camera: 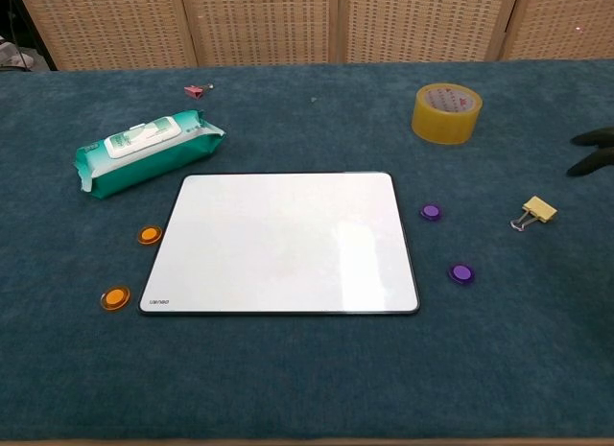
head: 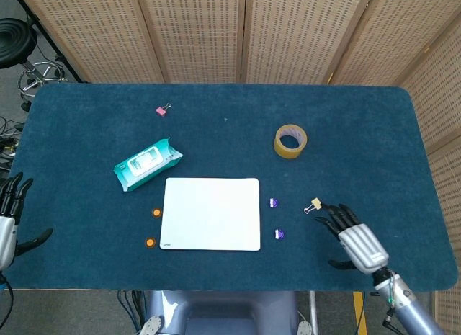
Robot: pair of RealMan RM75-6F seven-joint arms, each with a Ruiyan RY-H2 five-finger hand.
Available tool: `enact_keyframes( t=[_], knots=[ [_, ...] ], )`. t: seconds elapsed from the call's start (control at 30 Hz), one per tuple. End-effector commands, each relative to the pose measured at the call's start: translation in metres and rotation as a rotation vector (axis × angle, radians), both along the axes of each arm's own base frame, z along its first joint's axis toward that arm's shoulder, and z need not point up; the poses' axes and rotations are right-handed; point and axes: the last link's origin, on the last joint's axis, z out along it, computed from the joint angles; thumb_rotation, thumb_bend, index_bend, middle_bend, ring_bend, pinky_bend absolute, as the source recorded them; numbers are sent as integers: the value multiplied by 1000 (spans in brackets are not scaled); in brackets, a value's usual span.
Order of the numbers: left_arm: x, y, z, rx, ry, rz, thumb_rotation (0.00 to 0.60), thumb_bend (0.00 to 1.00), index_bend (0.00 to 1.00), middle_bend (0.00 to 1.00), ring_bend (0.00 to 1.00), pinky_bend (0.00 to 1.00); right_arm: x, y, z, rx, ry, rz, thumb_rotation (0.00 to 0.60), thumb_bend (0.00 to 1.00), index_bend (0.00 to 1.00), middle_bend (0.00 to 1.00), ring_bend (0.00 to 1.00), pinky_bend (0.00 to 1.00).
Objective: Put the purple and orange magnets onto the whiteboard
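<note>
Showing right hand [camera: 593,151] fingertips only | left hand [head: 7,223] half cropped

Bright, even light throughout; shadows are faint and soft. A pale sheen lies on the whiteboard [camera: 280,242]. Both views are sharp, without visible blur.

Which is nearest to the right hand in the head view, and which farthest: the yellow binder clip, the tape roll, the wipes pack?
From the right hand:
1. Yellow binder clip, by its fingertips.
2. Tape roll, further back.
3. Wipes pack, far left.
</note>
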Motion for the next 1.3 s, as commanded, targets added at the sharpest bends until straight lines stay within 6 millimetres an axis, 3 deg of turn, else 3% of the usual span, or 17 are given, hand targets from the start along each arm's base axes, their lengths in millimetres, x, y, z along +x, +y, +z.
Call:
enact_keyframes(
  t=[0.03,0.33,0.67,1.3],
  knots=[
    [0,1,1,2,-2,3,600,0,0,0,0,74,26,-17,-36,91,9,32,600,150,224,0,0,0],
    [-1,1,3,5,-12,7,600,0,0,0,0,74,51,-39,-75,121,44,47,600,269,294,0,0,0],
    [-1,0,5,9,-16,6,600,0,0,0,0,74,64,-53,-98,137,89,41,600,270,293,0,0,0],
    [-1,-1,7,15,-28,8,600,0,0,0,0,74,57,-60,-103,135,132,-4,600,295,362,0,0,0]
  ],
)
